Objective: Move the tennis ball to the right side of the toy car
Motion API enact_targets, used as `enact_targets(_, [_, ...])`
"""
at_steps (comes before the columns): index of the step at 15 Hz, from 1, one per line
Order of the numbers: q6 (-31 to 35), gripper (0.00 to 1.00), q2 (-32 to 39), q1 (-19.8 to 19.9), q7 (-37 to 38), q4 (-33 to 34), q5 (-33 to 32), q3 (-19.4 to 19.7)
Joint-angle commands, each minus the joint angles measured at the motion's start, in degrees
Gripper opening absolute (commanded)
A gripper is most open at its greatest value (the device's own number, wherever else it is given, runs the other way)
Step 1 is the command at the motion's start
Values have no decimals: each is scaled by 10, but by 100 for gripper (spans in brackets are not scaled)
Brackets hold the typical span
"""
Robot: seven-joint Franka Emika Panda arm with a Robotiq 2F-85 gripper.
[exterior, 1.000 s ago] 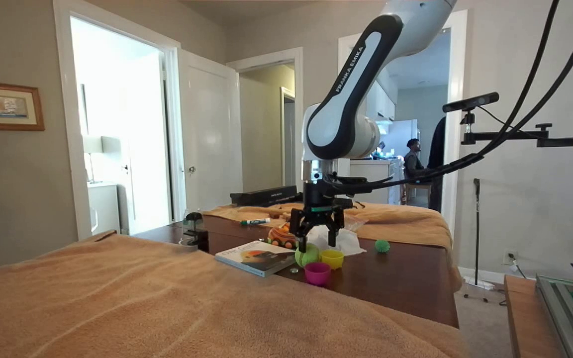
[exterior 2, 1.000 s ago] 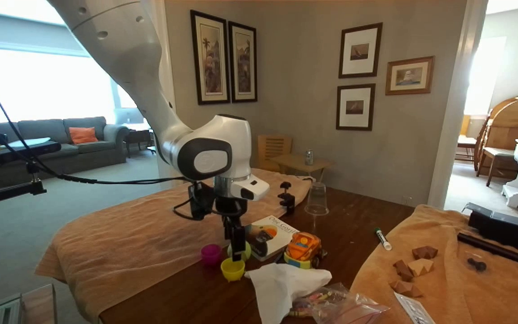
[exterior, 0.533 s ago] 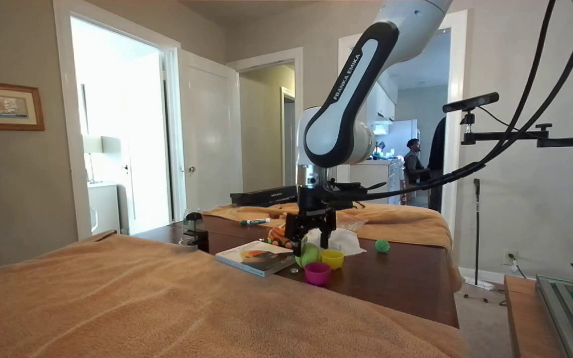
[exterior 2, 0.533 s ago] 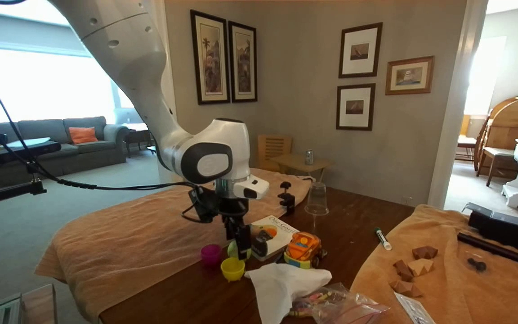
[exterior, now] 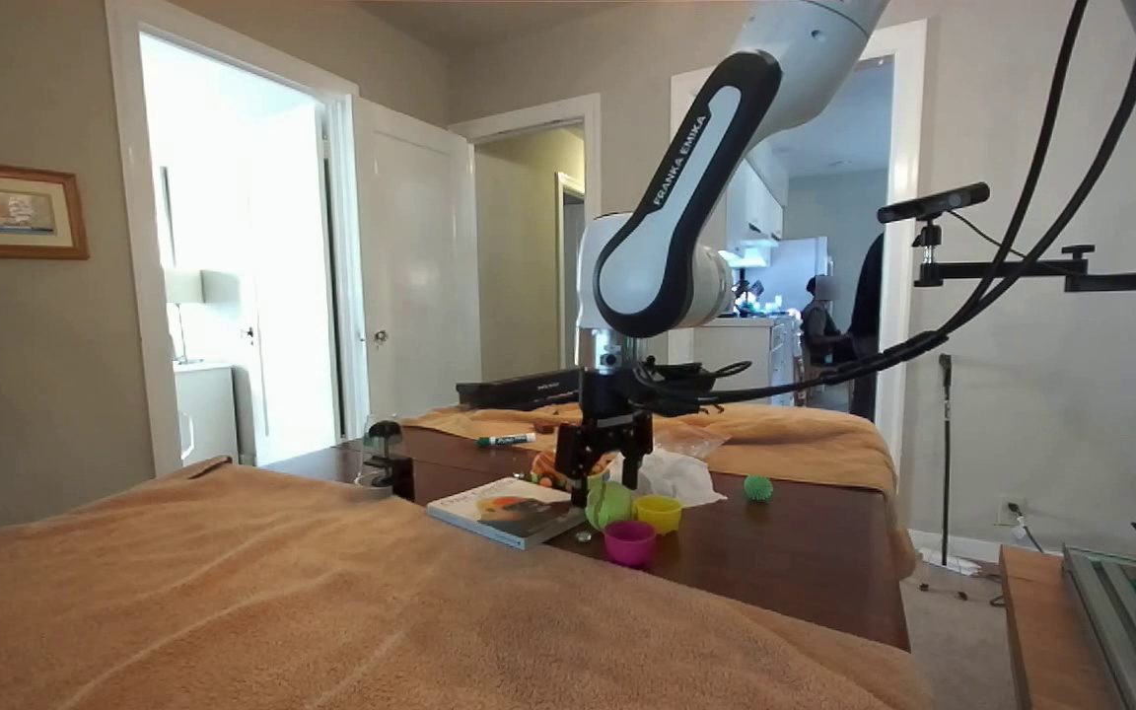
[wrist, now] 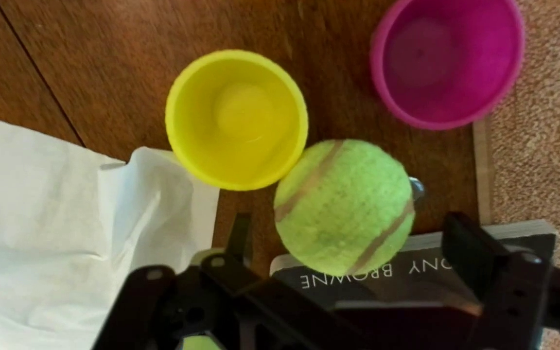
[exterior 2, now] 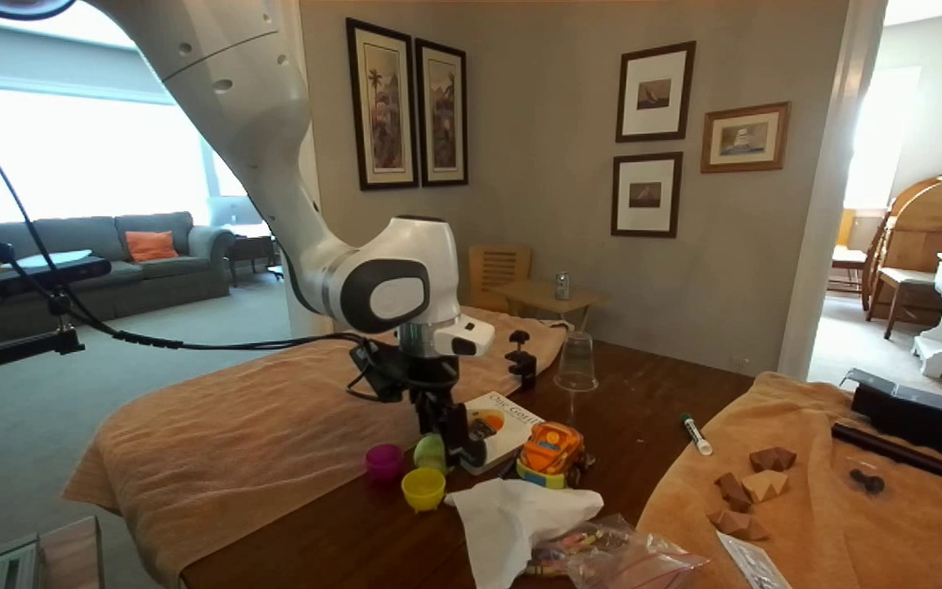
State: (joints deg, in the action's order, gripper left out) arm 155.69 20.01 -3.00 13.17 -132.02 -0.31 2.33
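My gripper (exterior: 604, 487) is spread wide — nothing held — near the tennis ball (wrist: 344, 209), which sits between yellow cup (wrist: 236, 119) and book (exterior: 504, 511). I'd centre, drop straight, then squeeze; a jaw could catch the book. Wrist view shows ball apparently touching cup; only an exterior view shows the toy car (exterior 2: 551, 448) clearly.

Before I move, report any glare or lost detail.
In an exterior view, the window glares blank white; in an exterior view, the bright doorway is washed out; in the wrist view, the gripper fingers are nearly black, the tennis ball clear.
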Motion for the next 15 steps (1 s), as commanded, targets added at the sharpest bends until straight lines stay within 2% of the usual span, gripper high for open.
enact_targets(1, [7,100,21,-6,-8,23,-16,10])
enact_targets(15, [-11,100,40,-15,-1,35,-9,13])
